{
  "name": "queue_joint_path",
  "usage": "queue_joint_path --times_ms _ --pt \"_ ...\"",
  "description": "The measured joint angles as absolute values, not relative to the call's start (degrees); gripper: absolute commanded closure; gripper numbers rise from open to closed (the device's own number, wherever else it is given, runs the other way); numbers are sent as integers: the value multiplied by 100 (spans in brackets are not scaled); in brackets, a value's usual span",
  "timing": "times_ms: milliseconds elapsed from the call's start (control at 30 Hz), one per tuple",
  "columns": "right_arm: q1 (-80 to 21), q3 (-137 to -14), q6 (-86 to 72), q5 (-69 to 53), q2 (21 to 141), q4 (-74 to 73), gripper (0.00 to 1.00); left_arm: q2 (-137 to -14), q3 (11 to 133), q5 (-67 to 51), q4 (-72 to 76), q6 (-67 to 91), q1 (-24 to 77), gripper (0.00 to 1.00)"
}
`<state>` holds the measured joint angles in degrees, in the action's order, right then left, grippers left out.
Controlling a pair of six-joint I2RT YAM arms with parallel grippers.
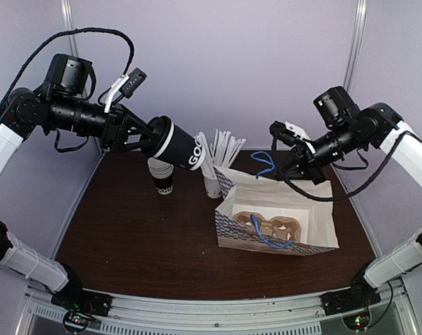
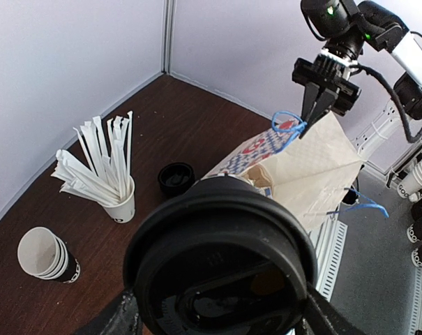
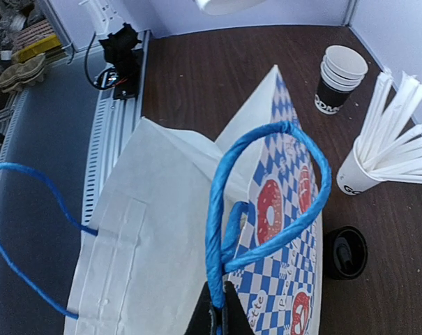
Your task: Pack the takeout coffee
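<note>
The takeout coffee (image 1: 178, 149), a black cup with white lettering and a black lid, hangs tilted on its side above the table's back left. My left gripper (image 1: 155, 143) is shut on its lid end. In the left wrist view the lid (image 2: 221, 262) fills the foreground between my fingers (image 2: 116, 321). The white paper bag (image 1: 280, 202) with a blue checked side stands open at centre right, a brown cup carrier (image 1: 270, 225) inside it. My right gripper (image 3: 221, 317) is shut on the bag's blue handle (image 3: 266, 188) and holds it up. The bag's mouth faces up.
A white cup of wrapped straws (image 1: 212, 183) stands just left of the bag. A stack of lidless black cups (image 1: 163, 178) sits under the held cup. A loose black lid (image 2: 176, 178) lies on the table by the bag. The bag's second blue handle (image 1: 270, 241) hangs free.
</note>
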<state>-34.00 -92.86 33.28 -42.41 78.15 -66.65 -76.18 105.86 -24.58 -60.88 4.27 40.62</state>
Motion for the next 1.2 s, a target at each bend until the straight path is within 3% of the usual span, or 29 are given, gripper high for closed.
queue_joint_path --times_ms 767,1200 --pt "-4235 -8600 3411 -5666 7470 -7006 100 -7994 10827 -2731 -6042 471 4069 52" --pt "-4464 -8663 3417 -5610 7769 -7091 100 -8005 11037 -2779 -6156 261 4265 55"
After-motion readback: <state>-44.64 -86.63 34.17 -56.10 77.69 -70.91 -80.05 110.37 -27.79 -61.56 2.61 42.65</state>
